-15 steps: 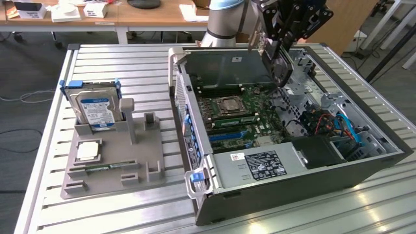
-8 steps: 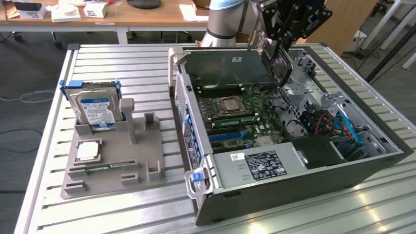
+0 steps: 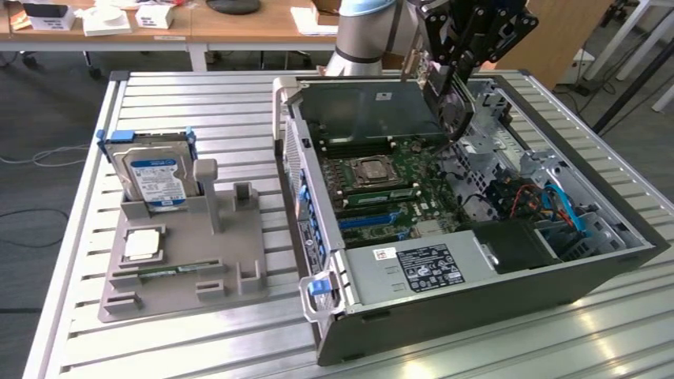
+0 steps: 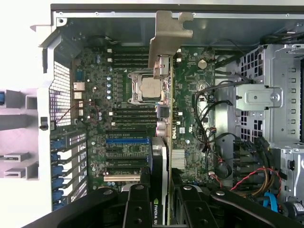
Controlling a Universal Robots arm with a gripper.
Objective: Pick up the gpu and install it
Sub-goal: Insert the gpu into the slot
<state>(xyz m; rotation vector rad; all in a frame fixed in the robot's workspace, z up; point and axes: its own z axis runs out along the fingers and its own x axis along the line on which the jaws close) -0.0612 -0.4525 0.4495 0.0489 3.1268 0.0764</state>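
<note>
**A:** Slatted metal table (image 3: 211, 339), open computer case (image 3: 474, 316) laid on it, wooden desks behind. Where is the graphics card (image 3: 447, 106) to be found?

**B:** It is held in the air above the open case, over the motherboard (image 3: 384, 178), upright and edge-on. In the wrist view the fingers (image 4: 137, 206) of the gripper (image 4: 161, 209) are seen closed on it, one against each face. Its metal bracket (image 4: 168, 33) is turned toward the top of the wrist view. No slot is touched yet.

**A:** What could go wrong from here?

**B:** Several things, it is judged. The card's edge is lined up beside the processor socket (image 4: 149, 88) and apart from the blue slot (image 4: 126, 140). If it were lowered off-line, its contacts could be pressed onto bare board or small parts. The bracket could be caught on the rear frame if the tilt is not kept true. Loose cables (image 4: 209, 118) lie just beside the card and could be snagged or pinched. A smooth card clamped on its faces could also be twisted or slid in the grip once resistance is met.
</note>
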